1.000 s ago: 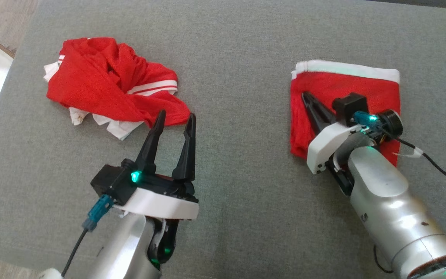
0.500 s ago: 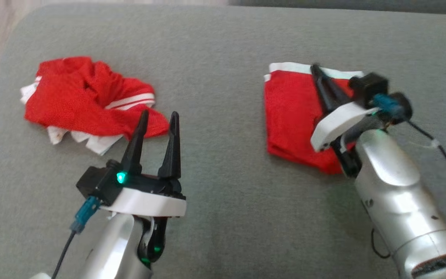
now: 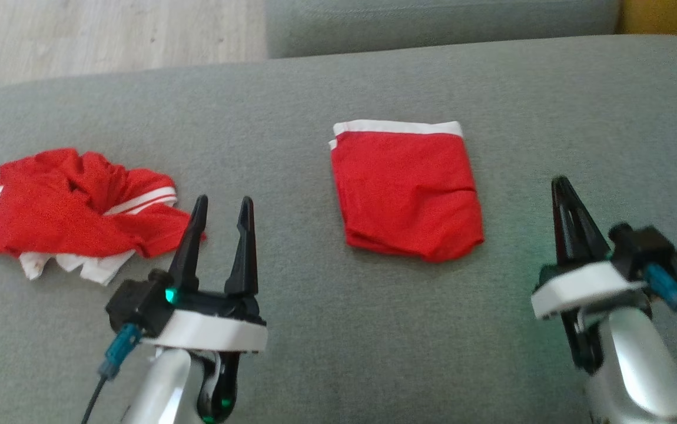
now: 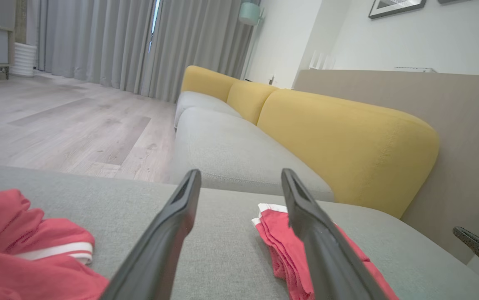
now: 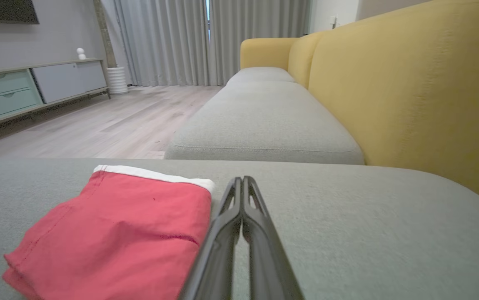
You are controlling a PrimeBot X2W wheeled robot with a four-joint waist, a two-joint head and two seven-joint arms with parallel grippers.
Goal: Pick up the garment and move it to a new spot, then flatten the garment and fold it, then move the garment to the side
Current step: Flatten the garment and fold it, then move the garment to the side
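Right gripper (image 3: 560,182) now off folded garment (image 3: 406,188)

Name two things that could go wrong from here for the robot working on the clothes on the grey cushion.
1. The open left gripper sits right by the crumpled garment; a pinch there might catch one layer only and drag the bundle.
2. The folded garment lies loose near the shut right gripper; a careless sweep of that arm could undo the fold.
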